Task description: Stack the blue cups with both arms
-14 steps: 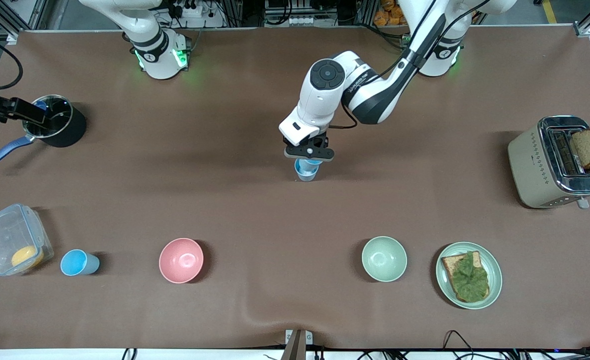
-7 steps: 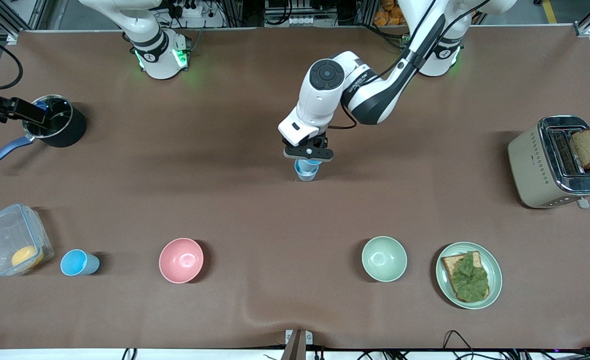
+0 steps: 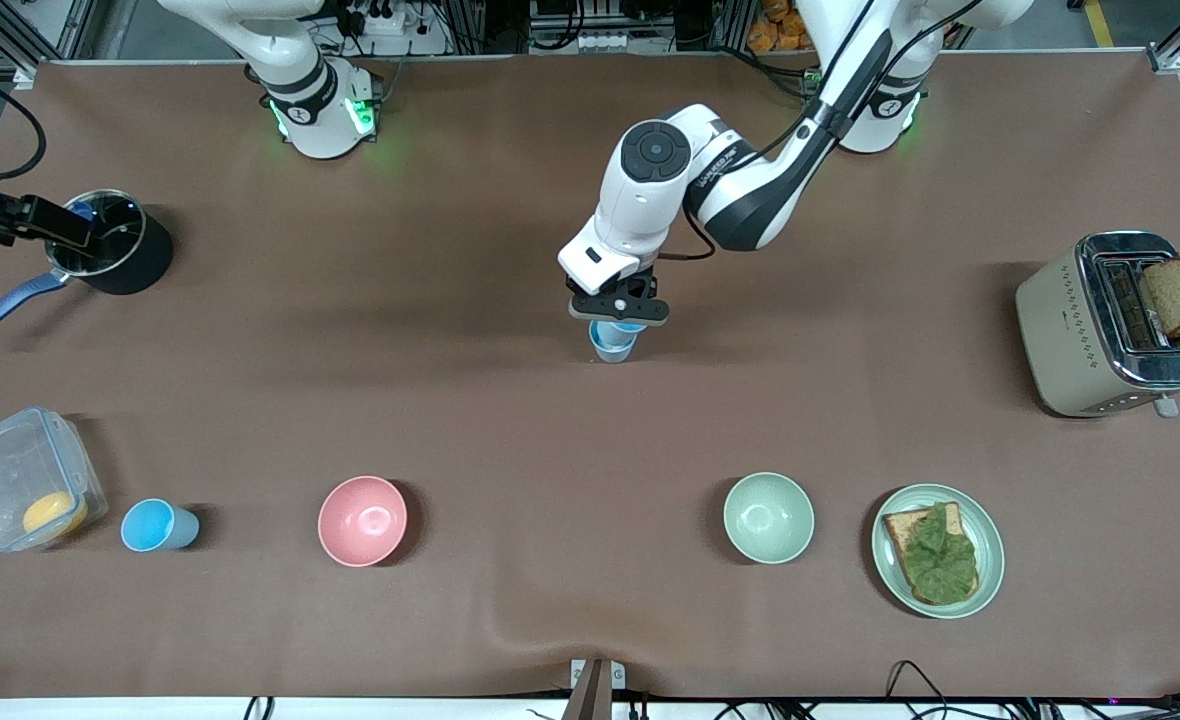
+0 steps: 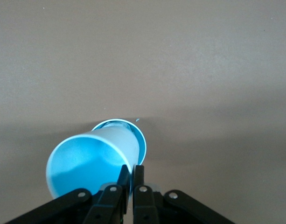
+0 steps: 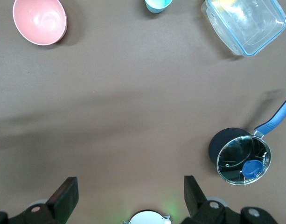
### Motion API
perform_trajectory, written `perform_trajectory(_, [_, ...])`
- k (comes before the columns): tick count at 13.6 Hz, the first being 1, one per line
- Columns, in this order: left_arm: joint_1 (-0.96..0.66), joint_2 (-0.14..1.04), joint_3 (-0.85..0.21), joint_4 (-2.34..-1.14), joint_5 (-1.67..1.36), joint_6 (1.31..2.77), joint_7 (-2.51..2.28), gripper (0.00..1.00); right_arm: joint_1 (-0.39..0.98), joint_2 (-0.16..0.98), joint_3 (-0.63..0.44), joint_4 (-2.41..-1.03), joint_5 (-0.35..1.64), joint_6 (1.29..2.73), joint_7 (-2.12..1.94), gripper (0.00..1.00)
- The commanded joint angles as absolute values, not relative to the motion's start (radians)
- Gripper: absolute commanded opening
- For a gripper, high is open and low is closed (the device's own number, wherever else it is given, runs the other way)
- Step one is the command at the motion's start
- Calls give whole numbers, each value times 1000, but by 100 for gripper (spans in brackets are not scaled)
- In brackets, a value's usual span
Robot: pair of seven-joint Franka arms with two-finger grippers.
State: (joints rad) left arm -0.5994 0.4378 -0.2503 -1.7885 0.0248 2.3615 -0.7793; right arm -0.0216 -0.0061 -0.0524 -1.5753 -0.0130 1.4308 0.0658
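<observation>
Blue cups are the story at mid-bench: the left pincer (image 3: 618,312) sits right on top of the pair, its fingers (image 4: 126,179) pinched tight on the rim of the upper blue cup (image 4: 89,161), which is tilted and nested in the lower blue cup (image 4: 139,135) standing on the bench (image 3: 510,400). A third blue cup (image 3: 155,525) stands alone toward the right arm's end, just beside the clear lidded box (image 3: 25,490) and nearer the front camera than the stack, with the pink bowl (image 3: 362,520) next along that row. Over at that end the right pincer (image 5: 129,198) waits high above the bench with its fingers spread wide and nothing between them, the lidded saucepan (image 5: 240,158) below it. Pale green bowl (image 3: 768,517) sits toward the left arm's end, untouched.
</observation>
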Motion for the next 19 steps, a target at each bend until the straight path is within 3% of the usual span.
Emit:
perform_trajectory(1, [-611, 448, -235, -1759, 54, 2345, -802, 19, -48, -2, -35, -1565, -12, 1420, 55, 100])
perform_trajectory(7, [-601, 414, -216, -1763, 55, 2345, -802, 37, -48, -2, -35, -1563, -12, 1420, 57, 100])
perform_trajectory(8, [-585, 394, -215, -1772, 57, 2344, -802, 51, -46, -2, -35, -1563, -12, 1420, 55, 100])
perform_trajectory(10, [-520, 330, -216, -1811, 58, 2342, -793, 100, -48, -2, -34, -1565, -12, 1420, 55, 100])
perform_trajectory(15, [-280, 99, -270, -1977, 58, 2314, -755, 100, -48, -2, -35, -1565, -12, 1419, 55, 100])
perform_trajectory(19, [-77, -52, -302, -1991, 55, 2099, -507, 100, -48, -2, -34, -1565, -12, 1419, 55, 100])
